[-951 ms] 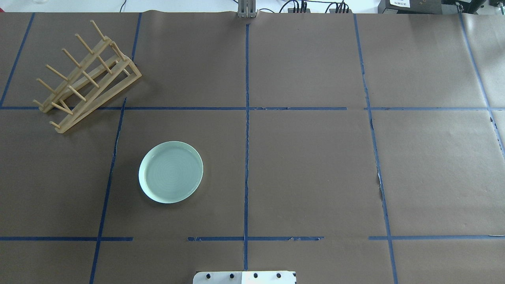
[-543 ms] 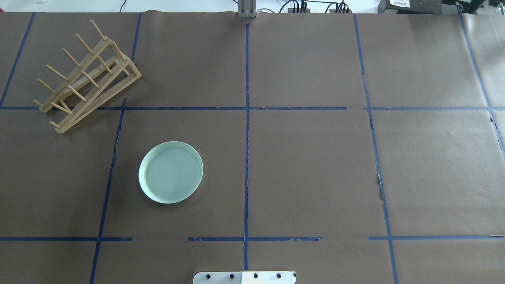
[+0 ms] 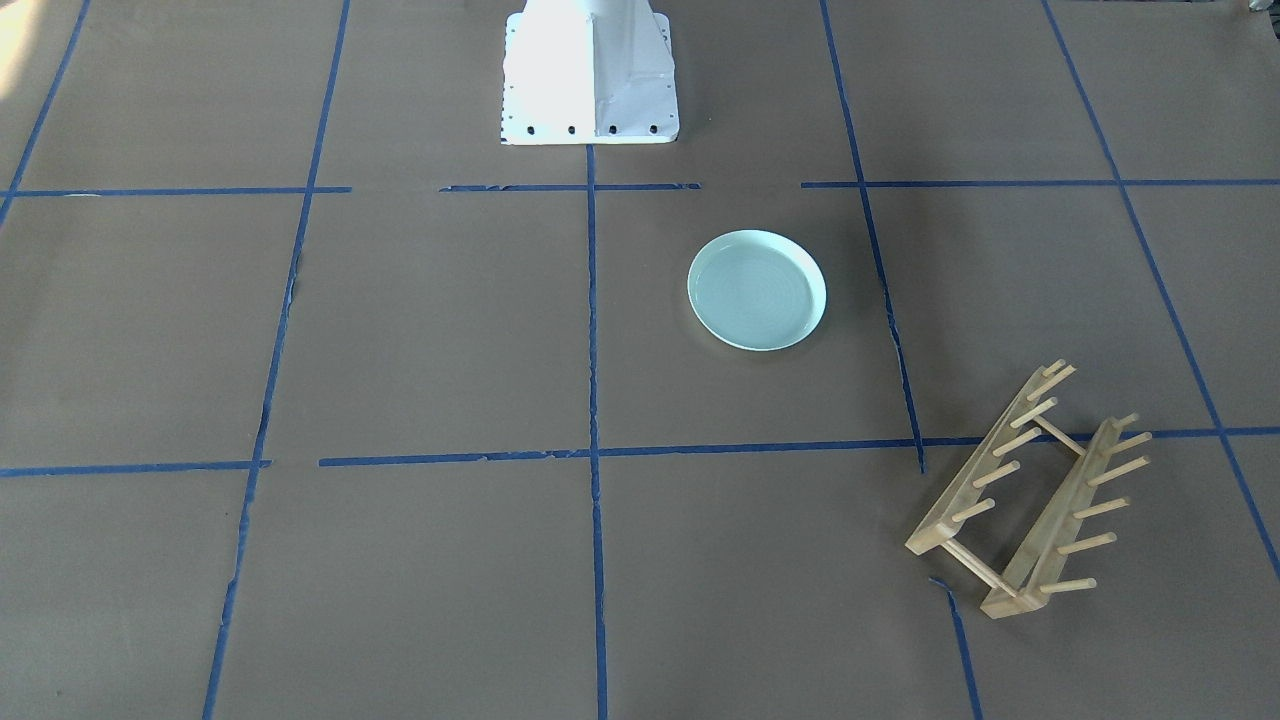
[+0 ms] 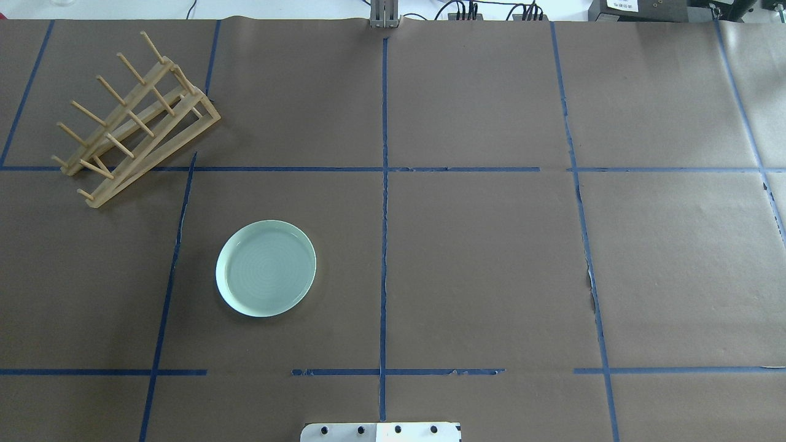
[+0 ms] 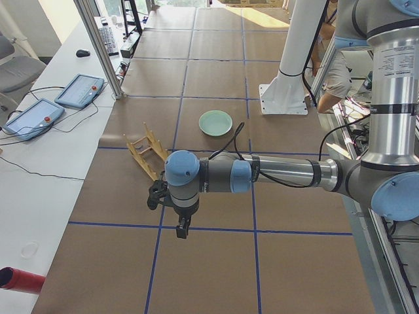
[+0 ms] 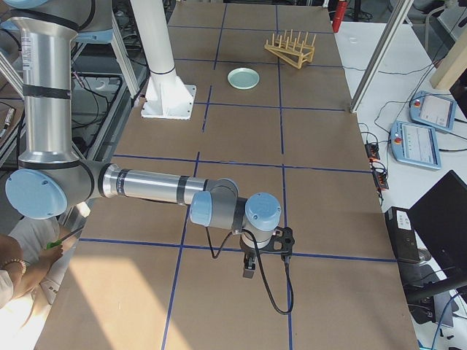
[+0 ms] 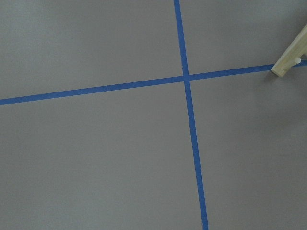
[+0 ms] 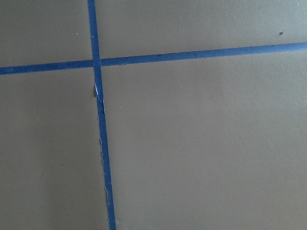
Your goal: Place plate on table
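The pale mint-green plate [image 4: 266,268] lies flat on the brown-paper table [image 4: 491,258], left of the centre tape line; it also shows in the front view [image 3: 757,290] and both side views [image 5: 216,122] [image 6: 243,78]. No gripper touches it. My left gripper [image 5: 182,230] shows only in the left side view, hanging high over the table far from the plate. My right gripper [image 6: 249,270] shows only in the right side view, likewise far from the plate. I cannot tell whether either is open or shut.
A wooden peg rack [image 4: 132,120] lies at the far left of the table, apart from the plate; one end of it shows in the left wrist view [image 7: 291,55]. The white robot base [image 3: 588,70] stands at the table's near edge. The right wrist view shows only paper and blue tape.
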Tool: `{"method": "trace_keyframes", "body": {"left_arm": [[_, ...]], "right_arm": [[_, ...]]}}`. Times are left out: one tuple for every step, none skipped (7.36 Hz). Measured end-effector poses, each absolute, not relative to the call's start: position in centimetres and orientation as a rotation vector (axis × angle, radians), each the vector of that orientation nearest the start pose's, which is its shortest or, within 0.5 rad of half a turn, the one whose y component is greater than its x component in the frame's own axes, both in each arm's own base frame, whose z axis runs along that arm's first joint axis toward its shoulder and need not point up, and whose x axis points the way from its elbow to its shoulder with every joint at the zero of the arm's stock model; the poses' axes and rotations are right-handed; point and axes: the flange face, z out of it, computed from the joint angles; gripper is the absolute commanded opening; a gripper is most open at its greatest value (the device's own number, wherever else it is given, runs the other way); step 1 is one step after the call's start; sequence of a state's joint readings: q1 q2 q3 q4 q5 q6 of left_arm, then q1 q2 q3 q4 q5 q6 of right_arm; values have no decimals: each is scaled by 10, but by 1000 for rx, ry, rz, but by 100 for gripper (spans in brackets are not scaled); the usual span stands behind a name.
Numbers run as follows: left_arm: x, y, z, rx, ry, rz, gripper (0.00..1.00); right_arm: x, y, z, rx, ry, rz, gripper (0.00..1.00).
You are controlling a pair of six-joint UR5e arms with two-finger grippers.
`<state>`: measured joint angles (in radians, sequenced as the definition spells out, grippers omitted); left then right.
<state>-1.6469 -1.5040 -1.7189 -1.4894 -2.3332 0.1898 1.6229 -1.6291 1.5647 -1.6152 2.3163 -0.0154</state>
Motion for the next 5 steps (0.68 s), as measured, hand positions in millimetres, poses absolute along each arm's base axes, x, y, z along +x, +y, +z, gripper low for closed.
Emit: {"method": "trace_keyframes", "body": {"left_arm": [[-99, -455, 624, 104, 756, 108, 100], [-99, -450, 625, 101, 759, 105, 100], [-98, -445, 628, 92, 768, 90, 100], [-96, -444, 626, 86, 782, 67, 100], [-96, -448, 623, 86, 792, 54, 100]], "right_arm": [[90, -454, 696, -79, -748, 76, 100], [90, -454, 696, -79, -748, 76, 100], [89, -454, 696, -79, -748, 76, 100], [90, -454, 696, -79, -748, 76, 100], [90, -454, 696, -79, -748, 76, 100]]}}
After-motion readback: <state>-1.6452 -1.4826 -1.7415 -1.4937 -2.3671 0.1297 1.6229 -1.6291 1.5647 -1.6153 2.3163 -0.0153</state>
